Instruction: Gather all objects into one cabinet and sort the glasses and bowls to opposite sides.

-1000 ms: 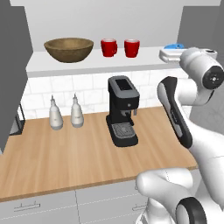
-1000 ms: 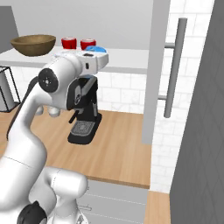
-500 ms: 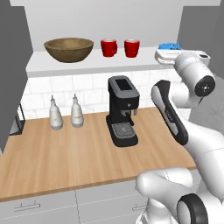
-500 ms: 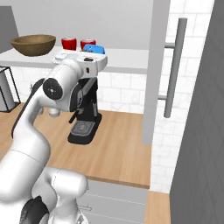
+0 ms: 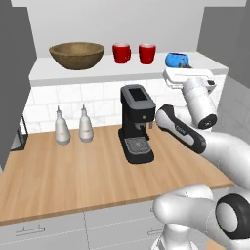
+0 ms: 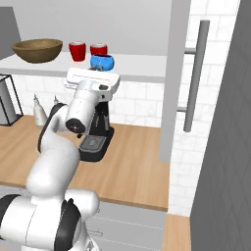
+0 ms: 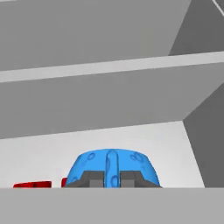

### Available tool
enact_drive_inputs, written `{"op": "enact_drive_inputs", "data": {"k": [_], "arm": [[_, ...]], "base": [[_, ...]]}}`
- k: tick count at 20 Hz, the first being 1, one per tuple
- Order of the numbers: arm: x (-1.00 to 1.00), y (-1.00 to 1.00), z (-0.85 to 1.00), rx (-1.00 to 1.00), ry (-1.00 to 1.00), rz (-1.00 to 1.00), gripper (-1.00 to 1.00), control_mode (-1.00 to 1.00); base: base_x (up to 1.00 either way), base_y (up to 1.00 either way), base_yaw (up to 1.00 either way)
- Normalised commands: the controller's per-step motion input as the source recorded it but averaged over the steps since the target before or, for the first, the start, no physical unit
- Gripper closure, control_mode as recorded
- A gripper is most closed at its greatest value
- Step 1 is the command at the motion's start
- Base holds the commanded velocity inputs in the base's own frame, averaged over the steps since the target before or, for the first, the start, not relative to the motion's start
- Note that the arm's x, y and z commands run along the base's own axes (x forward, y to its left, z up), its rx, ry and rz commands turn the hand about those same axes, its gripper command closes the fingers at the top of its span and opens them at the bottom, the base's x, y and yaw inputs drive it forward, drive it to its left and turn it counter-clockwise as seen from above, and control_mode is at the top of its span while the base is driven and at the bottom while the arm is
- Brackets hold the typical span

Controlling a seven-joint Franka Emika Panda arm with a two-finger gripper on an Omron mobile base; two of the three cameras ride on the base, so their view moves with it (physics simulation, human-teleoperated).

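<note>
The blue cup (image 7: 113, 168) is straddled by the fingers (image 7: 89, 180), apparently clamped; it should be released and left beside the red mugs (image 5: 121, 52).

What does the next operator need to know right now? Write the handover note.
Gripper: at the blue cup, a fingertip either side; closed or not, cannot tell.
Cabinet shelf, left to right: wooden bowl, two red mugs, blue cup.
Done: all four are on one shelf, bowl far left.
Left: judging by the hand, likely placing the cup by the mugs.
</note>
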Motion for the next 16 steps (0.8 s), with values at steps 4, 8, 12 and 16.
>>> {"op": "enact_drive_inputs", "data": {"k": [4, 8, 12, 16], "arm": [[0.39, -0.02, -0.07, 0.0, -0.19, 0.0, 1.0, -1.0], [0.17, -0.1, 0.0, 0.0, -0.03, -0.05, 1.0, -1.0], [0.16, -0.07, 0.0, 0.0, 0.0, -0.08, 1.0, -1.0], [0.16, 0.0, 0.0, 0.01, -0.02, -0.01, 1.0, -1.0]], "base": [[0.0, 0.0, 0.0], [0.0, 0.0, 0.0], [0.0, 0.0, 0.0], [0.0, 0.0, 0.0]]}}
